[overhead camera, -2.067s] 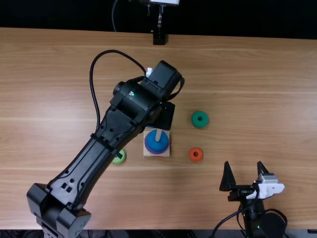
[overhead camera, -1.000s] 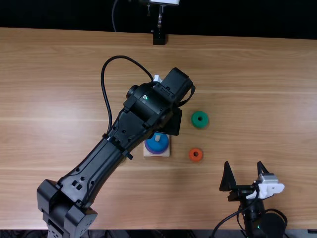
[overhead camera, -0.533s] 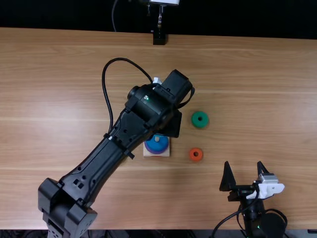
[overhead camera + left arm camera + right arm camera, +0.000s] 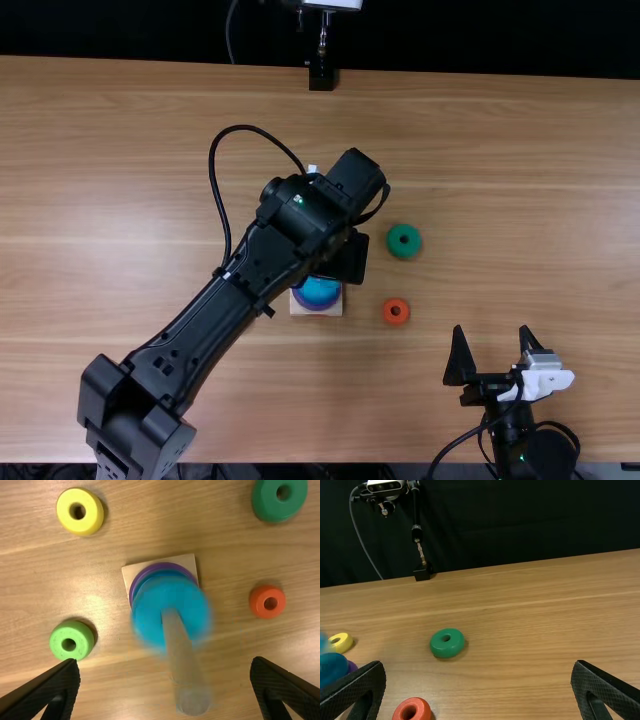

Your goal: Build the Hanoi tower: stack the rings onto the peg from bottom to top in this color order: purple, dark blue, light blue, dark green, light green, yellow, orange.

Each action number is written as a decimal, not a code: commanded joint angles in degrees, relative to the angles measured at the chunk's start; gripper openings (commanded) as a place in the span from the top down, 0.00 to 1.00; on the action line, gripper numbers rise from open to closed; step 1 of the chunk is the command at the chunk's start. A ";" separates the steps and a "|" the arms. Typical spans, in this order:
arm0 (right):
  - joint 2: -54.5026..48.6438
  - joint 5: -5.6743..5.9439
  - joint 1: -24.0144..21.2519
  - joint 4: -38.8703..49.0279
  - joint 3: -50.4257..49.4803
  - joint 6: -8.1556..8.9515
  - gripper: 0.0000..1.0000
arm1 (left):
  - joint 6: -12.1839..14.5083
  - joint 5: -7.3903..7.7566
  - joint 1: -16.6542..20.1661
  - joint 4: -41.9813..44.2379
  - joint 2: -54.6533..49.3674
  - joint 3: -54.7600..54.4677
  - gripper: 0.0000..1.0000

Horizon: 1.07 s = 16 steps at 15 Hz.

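Note:
My left gripper, its arm [image 4: 300, 230] over the base in the top view, stands open in the left wrist view [image 4: 165, 661]. Between its spread fingers rises the peg [image 4: 189, 680], with a blurred light blue ring [image 4: 150, 610] around it. Below are the dark blue ring [image 4: 332, 669] and purple ring [image 4: 134, 587] on the wooden base [image 4: 185, 561]. Whether the light blue ring touches the dark blue one I cannot tell. Loose rings: yellow [image 4: 80, 522], light green [image 4: 60, 640], dark green [image 4: 404, 241], orange [image 4: 396, 312]. My right gripper [image 4: 491, 330] is open at the near right, also open in its wrist view [image 4: 479, 665].
The left arm stretches diagonally over the table's left half, with a cable loop beside it. At the table's far edge stands a black mount [image 4: 321, 76] with a thin stem. Dark green and orange rings lie right of the base.
The left arm swung right, then drew slightly back toward the near edge. Light blue now covers the peg's place, where the peg stood above the dark blue ring. The right arm stayed still.

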 commanded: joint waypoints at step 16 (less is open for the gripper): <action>-0.73 -0.13 -0.51 -0.99 -0.51 -0.08 0.00 | 7.65 -1.00 28.46 56.33 -51.92 -53.10 0.00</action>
